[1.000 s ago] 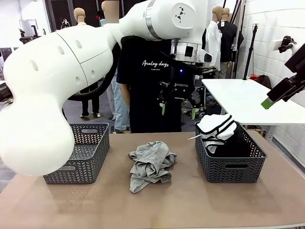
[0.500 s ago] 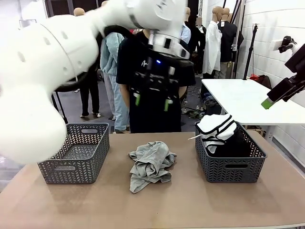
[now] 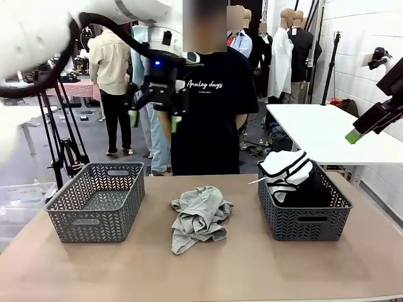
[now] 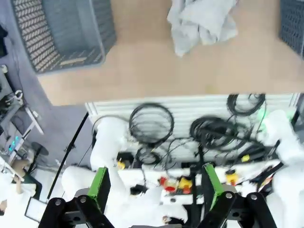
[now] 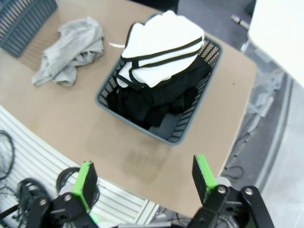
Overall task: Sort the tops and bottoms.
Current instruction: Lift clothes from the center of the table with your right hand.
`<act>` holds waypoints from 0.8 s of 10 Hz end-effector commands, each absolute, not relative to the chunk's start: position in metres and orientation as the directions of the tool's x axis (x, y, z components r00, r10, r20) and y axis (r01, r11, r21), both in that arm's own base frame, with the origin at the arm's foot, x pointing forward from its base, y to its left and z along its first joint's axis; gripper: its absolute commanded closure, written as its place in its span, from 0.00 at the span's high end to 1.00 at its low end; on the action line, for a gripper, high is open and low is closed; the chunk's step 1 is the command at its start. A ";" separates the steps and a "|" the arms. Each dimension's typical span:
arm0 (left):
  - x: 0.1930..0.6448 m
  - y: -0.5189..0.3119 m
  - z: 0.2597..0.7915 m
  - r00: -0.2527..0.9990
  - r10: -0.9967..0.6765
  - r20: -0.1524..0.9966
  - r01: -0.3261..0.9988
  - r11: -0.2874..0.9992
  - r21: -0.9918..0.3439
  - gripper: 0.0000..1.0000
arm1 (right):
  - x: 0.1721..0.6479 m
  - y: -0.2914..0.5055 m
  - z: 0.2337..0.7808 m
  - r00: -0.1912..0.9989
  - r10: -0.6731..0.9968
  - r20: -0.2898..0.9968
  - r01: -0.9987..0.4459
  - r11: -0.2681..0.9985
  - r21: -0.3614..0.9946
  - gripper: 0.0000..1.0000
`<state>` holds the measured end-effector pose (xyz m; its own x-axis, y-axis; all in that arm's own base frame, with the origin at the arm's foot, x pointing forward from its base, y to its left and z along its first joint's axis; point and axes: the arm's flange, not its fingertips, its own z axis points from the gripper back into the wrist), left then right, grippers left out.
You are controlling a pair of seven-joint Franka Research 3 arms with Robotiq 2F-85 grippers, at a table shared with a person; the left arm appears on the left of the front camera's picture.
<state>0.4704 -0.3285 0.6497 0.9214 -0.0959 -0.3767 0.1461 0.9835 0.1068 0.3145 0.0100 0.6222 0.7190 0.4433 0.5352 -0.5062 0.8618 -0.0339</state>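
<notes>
A crumpled grey garment [image 3: 200, 217] lies in the middle of the table, also seen at the top of the left wrist view [image 4: 202, 21] and in the right wrist view [image 5: 71, 50]. The left basket [image 3: 94, 220] stands empty. The right basket [image 3: 302, 220] holds a white garment with black trim [image 3: 286, 168] on top of black clothes [image 5: 161, 102]. My left gripper [image 3: 153, 119] hangs open high above the table's near edge, between the left basket and the grey garment, holding nothing [image 4: 156, 185]. My right gripper [image 5: 144, 175] is open and empty, high on the near side of the right basket [image 3: 362, 129], to its right.
A person in a black T-shirt [image 3: 208, 113] stands at the table's far edge, behind the grey garment. A white side table [image 3: 327, 129] sits at the back right. Cables and the robot's base [image 4: 152, 128] lie below the table's near edge.
My left arm has swung from the middle across to the left and its bulk has left the foreground. The right gripper and the clothes have not moved.
</notes>
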 end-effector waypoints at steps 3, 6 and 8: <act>0.291 -0.229 0.540 0.892 -0.179 -0.416 0.237 0.967 0.093 1.00 | 0.315 0.010 0.622 0.719 0.451 0.529 -0.505 0.862 -0.048 1.00; 0.279 -0.230 0.545 0.905 -0.238 -0.353 0.278 0.958 0.065 1.00 | 0.315 0.010 0.622 0.719 0.451 0.529 -0.505 0.862 -0.048 1.00; 0.301 -0.254 0.569 0.900 -0.189 -0.393 0.258 0.957 0.131 1.00 | 0.315 0.010 0.622 0.719 0.451 0.529 -0.505 0.862 -0.048 1.00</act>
